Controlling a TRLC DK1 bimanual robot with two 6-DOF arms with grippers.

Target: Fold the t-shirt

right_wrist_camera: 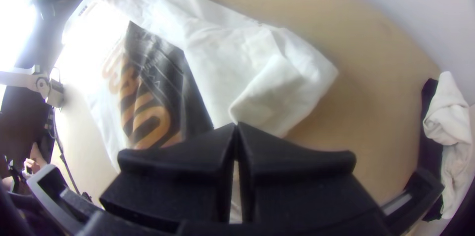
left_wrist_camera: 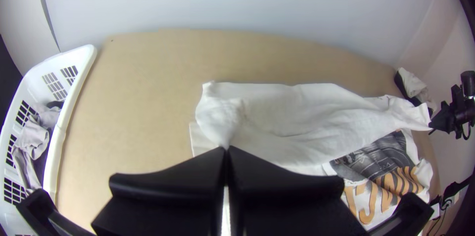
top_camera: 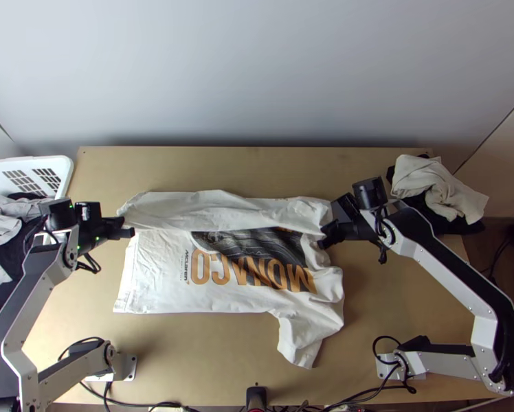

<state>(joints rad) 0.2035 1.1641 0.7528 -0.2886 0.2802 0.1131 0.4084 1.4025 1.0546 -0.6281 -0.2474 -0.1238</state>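
Treat t-shirt [top_camera: 161, 288] as light, limp; pinch flap [top_camera: 216, 210] at 2 ends, apparently clamped in left claw [left_wrist_camera: 226, 148] and right claw [right_wrist_camera: 236, 124].

A bare strip of counter [top_camera: 257, 168] ran between the t-shirt [top_camera: 161, 275] and the far wall [top_camera: 257, 69], with more room on the near side (short of the arms' bases [top_camera: 125, 367]). The white basket [top_camera: 66, 168] blocked the left edge, the clothes pile [top_camera: 422, 178] the far right corner, while the left pincer [top_camera: 129, 228] and right pincer [top_camera: 324, 237] obstructed the shirt's ends.
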